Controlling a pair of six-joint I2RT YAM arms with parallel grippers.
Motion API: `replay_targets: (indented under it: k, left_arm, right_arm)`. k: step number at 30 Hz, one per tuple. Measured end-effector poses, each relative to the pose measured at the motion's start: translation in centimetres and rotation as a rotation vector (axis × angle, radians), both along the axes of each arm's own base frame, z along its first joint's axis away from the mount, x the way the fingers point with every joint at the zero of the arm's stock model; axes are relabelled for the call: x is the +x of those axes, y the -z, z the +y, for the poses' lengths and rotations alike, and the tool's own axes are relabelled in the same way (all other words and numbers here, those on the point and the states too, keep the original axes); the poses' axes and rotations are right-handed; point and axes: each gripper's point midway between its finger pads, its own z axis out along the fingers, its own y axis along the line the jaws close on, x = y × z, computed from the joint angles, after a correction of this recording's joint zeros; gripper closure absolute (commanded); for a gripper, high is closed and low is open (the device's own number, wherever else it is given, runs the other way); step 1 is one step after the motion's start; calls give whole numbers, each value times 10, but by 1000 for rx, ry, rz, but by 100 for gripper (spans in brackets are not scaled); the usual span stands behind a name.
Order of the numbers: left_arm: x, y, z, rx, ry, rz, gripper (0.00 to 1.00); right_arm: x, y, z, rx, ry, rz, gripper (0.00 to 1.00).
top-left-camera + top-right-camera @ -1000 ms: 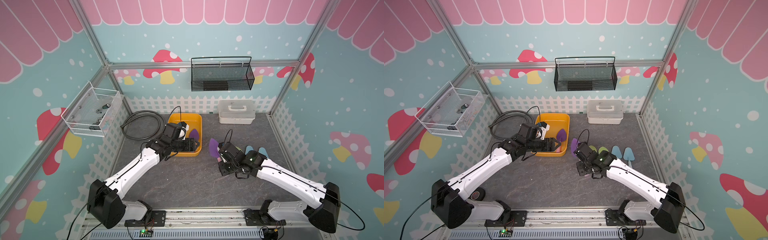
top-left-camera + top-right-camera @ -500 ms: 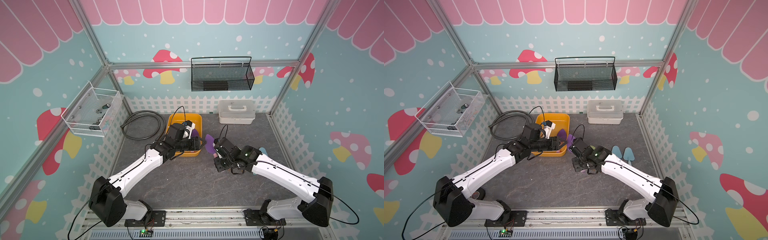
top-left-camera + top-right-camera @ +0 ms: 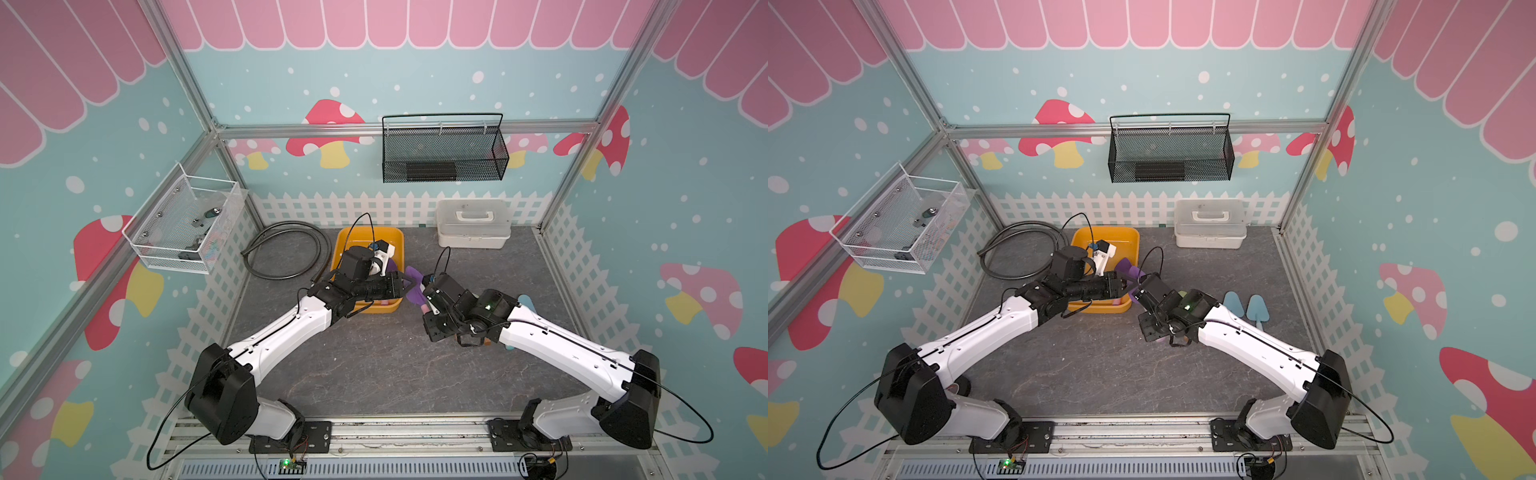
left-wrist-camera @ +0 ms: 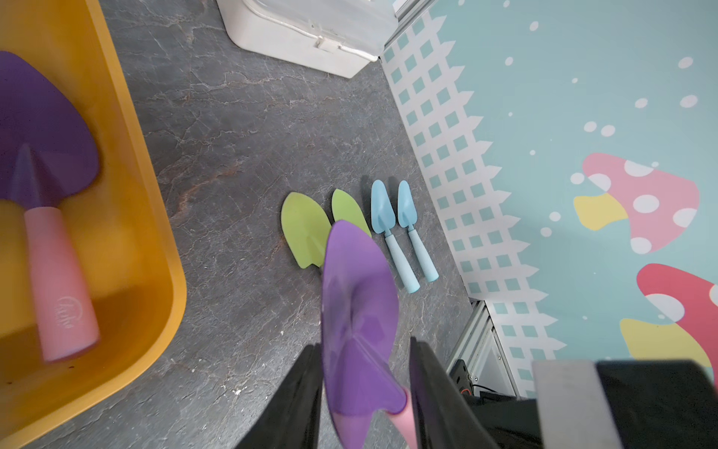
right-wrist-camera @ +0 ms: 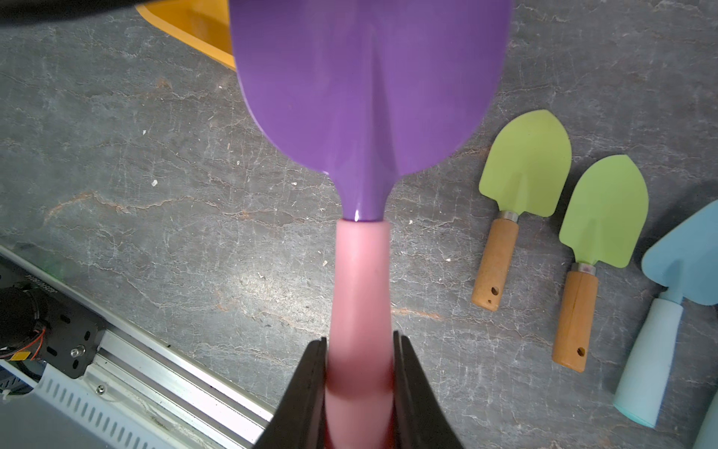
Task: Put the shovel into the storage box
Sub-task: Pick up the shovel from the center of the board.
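Note:
The shovel has a purple blade and a pink handle and hangs in the air just past the storage box's right edge, seen in both top views. My right gripper is shut on the pink handle. From the other side, my left gripper reaches across the storage box, its fingers closing on both sides of the shovel's blade base. The storage box is a yellow-orange tub at the back middle.
Another purple shovel lies in the tub. Two green shovels and two blue ones lie on the grey floor under my right arm. A white lidded case, a coiled hose and a black mesh basket stand at the back.
My right arm has carried the shovel left toward the tub. My left gripper has swung right over the tub and its jaws have narrowed around the blade.

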Motion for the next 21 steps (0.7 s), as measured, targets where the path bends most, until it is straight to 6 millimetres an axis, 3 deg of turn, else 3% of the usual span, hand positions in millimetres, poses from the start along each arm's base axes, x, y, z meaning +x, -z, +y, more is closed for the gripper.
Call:
replay_targets:
  k: [4, 8, 15, 17, 21]
  left_arm:
    - [1, 4, -1, -3, 1, 12, 79]
    - [1, 3, -2, -9, 0, 13, 98]
    - [1, -2, -5, -34, 5, 9, 100]
    - [1, -2, -5, -34, 5, 9, 100]
    - [1, -2, -5, -35, 6, 10, 100]
  right_arm:
    - [1, -5, 3, 11, -4, -9, 97]
    - [2, -7, 4, 16, -3, -13, 97]
    - [2, -6, 4, 14, 2, -11, 96]
    - [2, -6, 4, 14, 2, -11, 93]
    - [2, -6, 4, 13, 1, -12, 68]
